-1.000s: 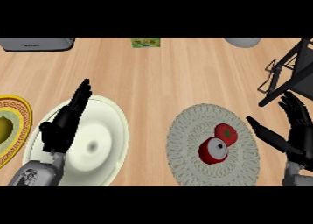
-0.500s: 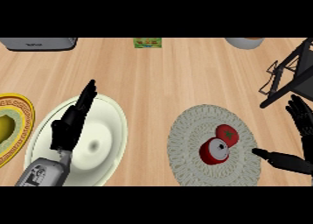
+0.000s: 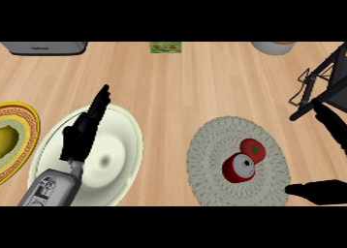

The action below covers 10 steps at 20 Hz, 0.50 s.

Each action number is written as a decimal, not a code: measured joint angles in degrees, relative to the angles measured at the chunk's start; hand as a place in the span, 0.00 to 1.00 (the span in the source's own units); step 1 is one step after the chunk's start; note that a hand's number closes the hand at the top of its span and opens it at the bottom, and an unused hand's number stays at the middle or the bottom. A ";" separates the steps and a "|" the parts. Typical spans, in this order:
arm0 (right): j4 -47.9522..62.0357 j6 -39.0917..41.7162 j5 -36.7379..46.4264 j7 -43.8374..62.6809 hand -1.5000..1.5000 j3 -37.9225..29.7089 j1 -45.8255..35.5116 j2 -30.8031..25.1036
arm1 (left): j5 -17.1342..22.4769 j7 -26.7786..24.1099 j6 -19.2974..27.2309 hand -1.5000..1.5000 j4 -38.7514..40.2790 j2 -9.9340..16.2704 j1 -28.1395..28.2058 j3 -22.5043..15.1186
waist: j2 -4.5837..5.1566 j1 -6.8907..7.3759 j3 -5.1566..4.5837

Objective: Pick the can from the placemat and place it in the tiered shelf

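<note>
Wooden counter [image 3: 205, 82]: can [image 3: 239, 168] stood upright on placemat [image 3: 212, 145], just left of right hand [image 3: 332, 190], fingers spread; left hand [image 3: 83, 133] farther, fingers straight.

right robot hand [image 3: 332, 160] has shifted lower and partly out of view

No readable text; marks on grey appliance [image 3: 45, 47] too blurred.
</note>
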 measured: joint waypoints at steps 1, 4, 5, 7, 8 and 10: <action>-1.26 1.44 0.45 2.95 0.00 0.90 -0.64 -1.41 | -0.02 -0.53 -0.17 0.50 0.23 0.02 0.19 0.14 | 0.01 0.12 -0.02; -5.75 5.14 2.84 11.28 0.00 4.08 -1.96 -5.13 | -0.04 0.17 -0.52 0.50 -0.68 0.28 0.40 0.23 | -0.05 0.32 -0.03; -6.92 6.54 3.20 14.20 0.00 4.70 -3.08 -6.34 | -0.15 0.28 -0.54 0.50 -0.50 0.03 -0.07 0.21 | -0.02 0.34 -0.03; -9.05 8.41 4.68 19.68 0.00 6.71 -4.79 -7.27 | 0.01 -0.26 -1.25 0.50 0.85 0.01 -0.69 0.90 | 0.05 0.30 -0.02; -9.81 8.96 5.64 22.72 0.00 8.26 -6.17 -6.88 | 0.02 -0.06 -1.44 0.50 0.29 -0.06 -0.44 0.91 | 0.05 0.44 0.00; -11.98 10.21 7.11 27.42 0.00 10.27 -7.11 -5.94 | -0.44 -0.93 -1.63 0.50 0.50 -0.53 -0.04 1.27 | 0.05 0.36 0.04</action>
